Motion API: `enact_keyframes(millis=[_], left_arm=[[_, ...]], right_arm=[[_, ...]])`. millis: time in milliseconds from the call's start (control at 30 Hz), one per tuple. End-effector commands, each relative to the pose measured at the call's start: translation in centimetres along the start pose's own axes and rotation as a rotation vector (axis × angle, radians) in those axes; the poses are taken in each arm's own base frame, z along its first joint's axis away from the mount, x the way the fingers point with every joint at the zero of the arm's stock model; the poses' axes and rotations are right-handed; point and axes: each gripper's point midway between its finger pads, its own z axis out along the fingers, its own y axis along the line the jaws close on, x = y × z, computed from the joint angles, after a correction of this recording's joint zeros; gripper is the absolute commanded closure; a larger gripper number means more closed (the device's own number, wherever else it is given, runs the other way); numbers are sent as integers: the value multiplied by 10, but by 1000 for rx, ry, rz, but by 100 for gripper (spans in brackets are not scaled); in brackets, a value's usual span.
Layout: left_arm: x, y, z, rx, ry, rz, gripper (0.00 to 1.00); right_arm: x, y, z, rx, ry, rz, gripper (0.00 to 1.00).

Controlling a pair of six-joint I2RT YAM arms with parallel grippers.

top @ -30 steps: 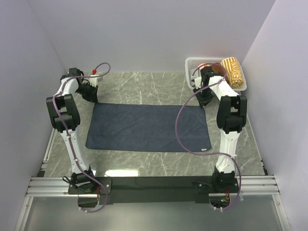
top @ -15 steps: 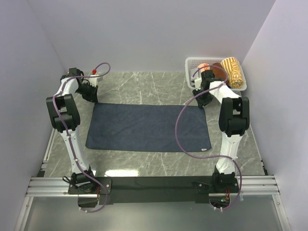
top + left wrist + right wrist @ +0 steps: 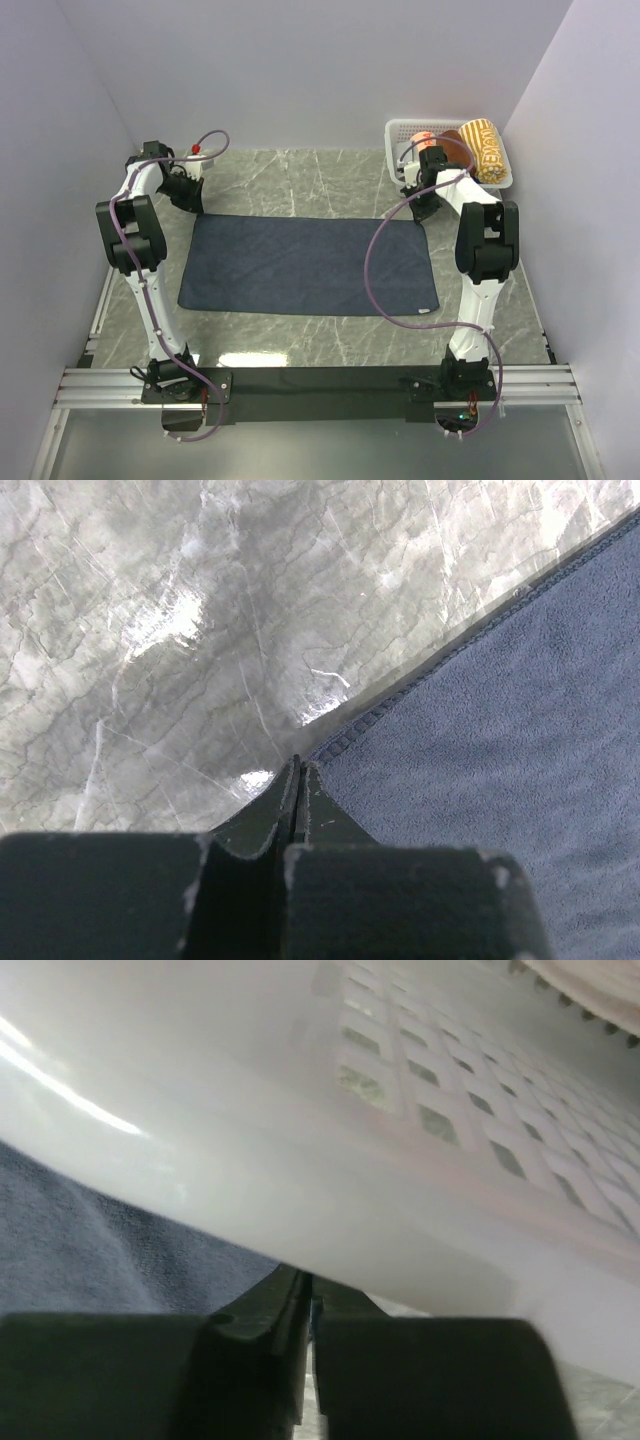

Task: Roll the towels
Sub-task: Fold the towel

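A: Where's the towel (image 3: 308, 265)?
B: Spread flat in the middle of the marble table (image 3: 300, 180), long side running left to right. The overhead view alone shows the whole of it.
A: And the wrist cameras?
B: The left one shows the hemmed far-left corner close up, with bare marble beside it. The right one shows a dim strip of navy cloth at lower left and, filling most of the picture, the white lattice wall of the basket (image 3: 400, 132).
A: The left gripper (image 3: 298, 772)?
B: Fingers pressed together, tips right at the corner hem. I can't tell whether any cloth is caught between them.
A: The right gripper (image 3: 306, 1290)?
B: Closed to a hairline slit, low at the far-right corner. Whether it pinches the towel isn't visible.
A: Anything in the way?
B: The basket stands just beyond that corner, very near the right fingertips. It holds a yellow patterned roll (image 3: 485, 148) and something orange-brown (image 3: 440, 140).
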Motion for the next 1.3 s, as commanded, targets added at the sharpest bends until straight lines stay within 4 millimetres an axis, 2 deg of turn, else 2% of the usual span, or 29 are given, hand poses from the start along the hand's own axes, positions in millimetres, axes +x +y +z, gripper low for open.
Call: enact_keyframes(millis=[0,133,267,533,733,767,833,933,1000,1067,1100,1167,1200,1267], left_arm=[[-11,-4,-8,-2,-34,0,99],[-19,-6,-17,0,-73,4,99],[-26,-6,-33,-3,-118,32,99],[-27,-4,-64,-17,-179,71,99],[-20,-28,-90,36,-198,134,99],[-15,-30,-94,41,-193,153,99],[-5,-40,-106,43,-186,176,99],[19,-54,-121,66,-160,205,99],[42,-67,-133,99,-134,217,99],[58,-71,-142,101,-121,234,99],[69,-80,-146,114,-111,223,99],[87,-84,-148,118,-75,237,99],[100,-94,-144,143,-50,225,99],[119,-99,-139,156,8,230,99]], right_arm=[[4,4,5,-34,-2,-11,100],[-4,-1,-11,-24,-39,-12,100],[-12,-9,-37,-11,-95,-14,100],[-6,-14,-61,-15,-113,-37,100],[12,-1,-77,-64,-110,-69,100],[15,2,-85,-67,-117,-80,100],[30,10,-85,-87,-97,-110,100],[50,18,-98,-83,-101,-164,100],[70,24,-97,-93,-74,-200,100],[81,27,-105,-80,-80,-225,100],[94,31,-101,-87,-55,-232,100],[106,31,-104,-67,-46,-265,100],[118,35,-99,-79,-19,-277,100],[129,39,-96,-96,12,-281,100]])
